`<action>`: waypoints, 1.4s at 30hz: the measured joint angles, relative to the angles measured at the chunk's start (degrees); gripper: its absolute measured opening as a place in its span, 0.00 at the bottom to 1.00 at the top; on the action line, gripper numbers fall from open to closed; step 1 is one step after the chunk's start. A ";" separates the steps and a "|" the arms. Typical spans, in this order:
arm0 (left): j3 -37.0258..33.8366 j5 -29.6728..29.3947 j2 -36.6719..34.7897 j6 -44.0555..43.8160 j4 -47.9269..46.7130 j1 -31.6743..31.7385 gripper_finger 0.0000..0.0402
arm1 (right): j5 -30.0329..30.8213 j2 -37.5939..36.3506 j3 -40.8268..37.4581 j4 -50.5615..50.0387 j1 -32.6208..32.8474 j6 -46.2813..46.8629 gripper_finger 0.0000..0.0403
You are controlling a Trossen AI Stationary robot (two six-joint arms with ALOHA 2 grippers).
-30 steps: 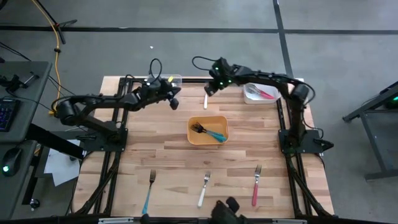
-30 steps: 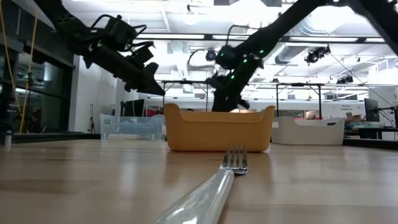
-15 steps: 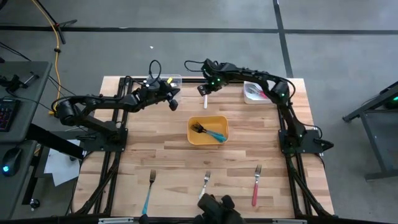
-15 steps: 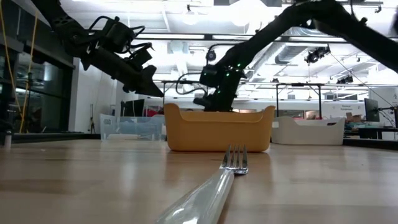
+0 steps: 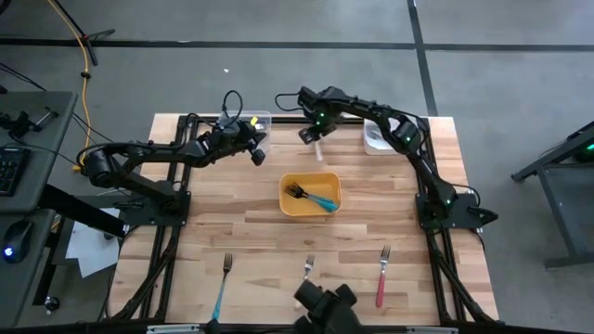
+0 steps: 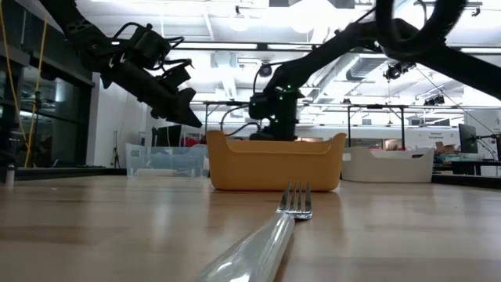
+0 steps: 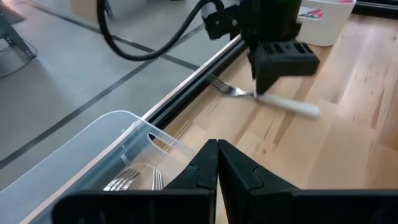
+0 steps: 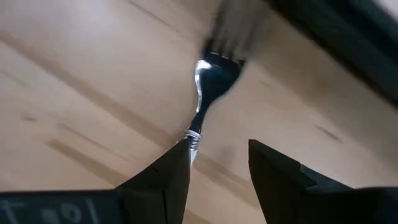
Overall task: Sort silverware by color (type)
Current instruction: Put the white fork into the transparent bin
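Right gripper (image 5: 310, 135): now lowered over white-handled fork (image 7: 280, 102) at table's far edge, fingers widened astride its neck, not clenched. Pickup likely next. Left gripper (image 5: 261, 152): clenched, empty, beside clear bin (image 7: 112, 155).

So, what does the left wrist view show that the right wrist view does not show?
Only the left wrist view: the shut left gripper, a clear bin holding silver forks, the white bin, and the right gripper from outside. Only the right wrist view: the right gripper's open fingers from close by. Both: the white-handled fork on the table.
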 joint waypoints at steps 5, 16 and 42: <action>0.00 -0.07 0.00 0.00 -0.01 0.00 0.00 | 2.37 0.15 1.88 -3.60 -0.92 -2.47 0.38; 0.00 -0.07 0.02 0.00 -0.06 0.00 0.00 | 3.61 0.83 3.49 -3.69 -0.19 -10.80 0.38; -10.71 2.40 -2.16 -5.71 14.05 1.95 0.00 | 1.41 -4.14 3.60 -3.83 -0.71 -22.18 0.00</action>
